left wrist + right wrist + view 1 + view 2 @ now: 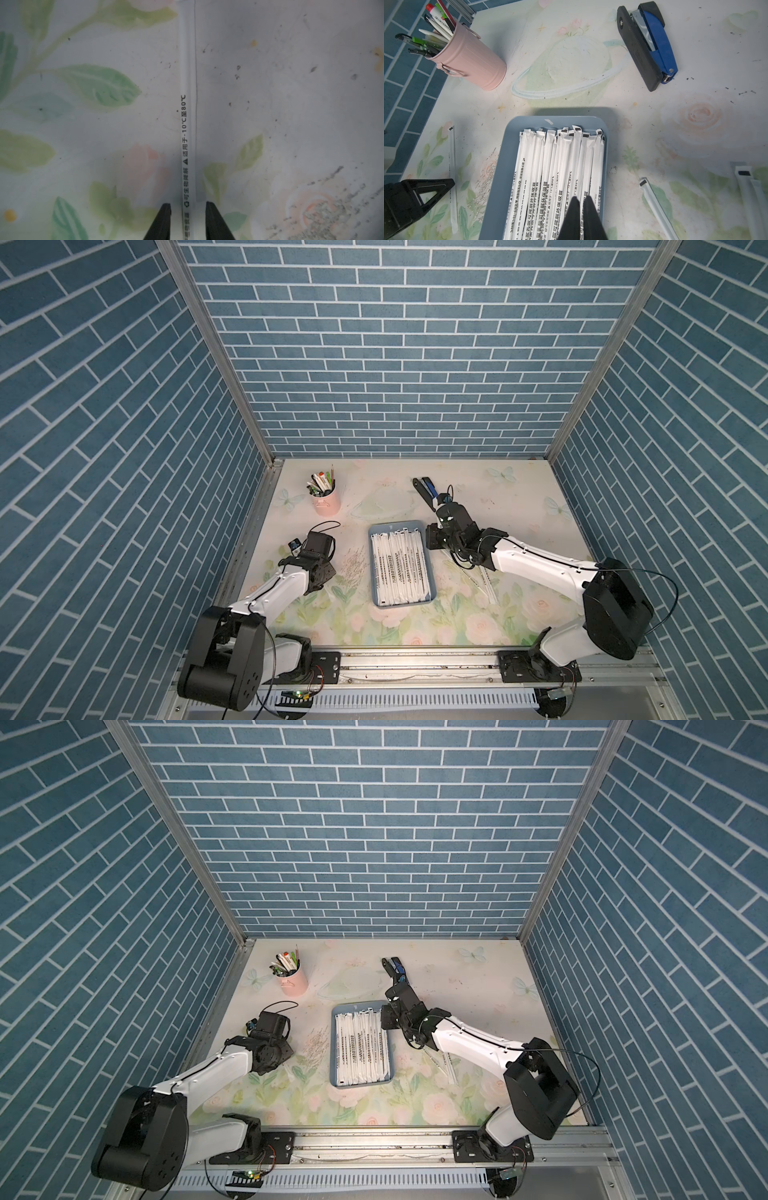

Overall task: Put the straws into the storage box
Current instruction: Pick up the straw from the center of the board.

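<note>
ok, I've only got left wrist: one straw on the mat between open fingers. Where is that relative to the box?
Observer: That straw lies on the mat just left of the storage box, roughly parallel to it and not touching it.
Operator: Box state?
Observer: Packed with straws lying side by side lengthwise.
Operator: Any more outside?
Observer: Yes, at least three loose straws on the mat to the right of the box, near the right arm.
</note>
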`<state>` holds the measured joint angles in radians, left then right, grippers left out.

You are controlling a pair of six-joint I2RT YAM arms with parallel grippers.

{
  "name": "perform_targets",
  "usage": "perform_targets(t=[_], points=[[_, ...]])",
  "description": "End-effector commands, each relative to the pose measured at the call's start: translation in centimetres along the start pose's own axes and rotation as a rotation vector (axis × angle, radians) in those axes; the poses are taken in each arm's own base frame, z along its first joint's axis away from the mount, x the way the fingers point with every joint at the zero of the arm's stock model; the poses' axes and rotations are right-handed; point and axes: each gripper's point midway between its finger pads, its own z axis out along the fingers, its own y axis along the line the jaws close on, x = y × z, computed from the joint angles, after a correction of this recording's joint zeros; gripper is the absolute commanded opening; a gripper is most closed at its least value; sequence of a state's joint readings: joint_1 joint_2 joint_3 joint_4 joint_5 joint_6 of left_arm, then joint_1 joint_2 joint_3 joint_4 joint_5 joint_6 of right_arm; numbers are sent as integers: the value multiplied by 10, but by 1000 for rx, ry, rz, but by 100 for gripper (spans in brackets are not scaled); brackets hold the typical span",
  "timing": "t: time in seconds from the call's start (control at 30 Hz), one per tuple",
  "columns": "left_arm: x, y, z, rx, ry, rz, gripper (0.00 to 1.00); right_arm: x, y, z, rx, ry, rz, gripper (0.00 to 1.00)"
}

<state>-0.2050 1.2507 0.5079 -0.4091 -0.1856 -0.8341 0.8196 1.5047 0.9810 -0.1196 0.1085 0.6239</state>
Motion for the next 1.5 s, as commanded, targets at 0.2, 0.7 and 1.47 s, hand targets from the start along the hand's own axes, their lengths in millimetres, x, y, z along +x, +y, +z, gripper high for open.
perform_targets(t=[0.2,0.7,1.47], points=[[22,24,24,-126,55,34,11,-9,0,-5,5,-31,24,9],[-6,-20,-18,-38,-24,50,0,-10,-3,-9,15,-48,41,9],[67,-205,-110,312,-112,288,0,-28,-59,-22,127,-70,103,9]])
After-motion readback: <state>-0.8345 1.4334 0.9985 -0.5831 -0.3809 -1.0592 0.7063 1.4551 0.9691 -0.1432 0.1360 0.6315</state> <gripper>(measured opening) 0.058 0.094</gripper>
